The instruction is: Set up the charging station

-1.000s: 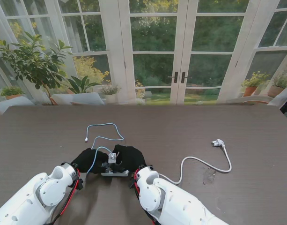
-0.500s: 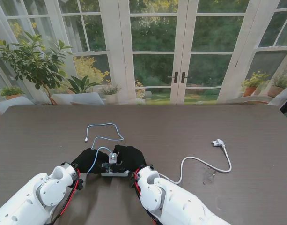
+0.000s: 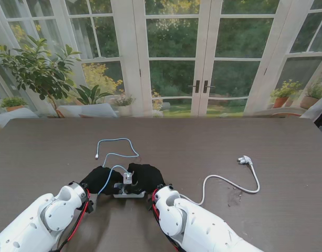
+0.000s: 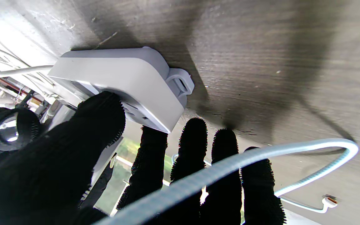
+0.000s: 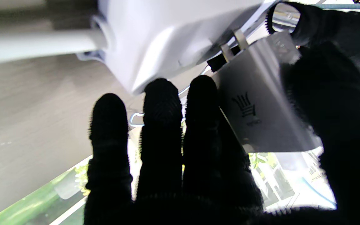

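While both my black-gloved hands crowd together near me on the dark wood-grain surface [image 3: 213, 142], most of what lies between them is covered. My left hand [image 3: 100, 179] rests its thumb on the flat white plastic power strip [image 4: 120, 84], its other fingers [image 4: 192, 147] spread past the strip's end, touching nothing I can make out. My right hand [image 3: 145, 176] pinches the small grey metal charger block [image 5: 261, 106] between thumb and fingers, with the block's two prongs at the strip's face; I cannot tell how far they are seated. From the stand view only a sliver of the strip shows between my hands, with the block standing upright on it. A pale blue braided charging cable [image 3: 116, 152] loops away just beyond my left hand and drapes over its fingers, its small white connector lying loose on the surface. The strip's white mains cord [image 3: 229, 184] trails off beyond my right hand to a white plug [image 3: 245, 159], well apart; its start is hidden under my forearm.
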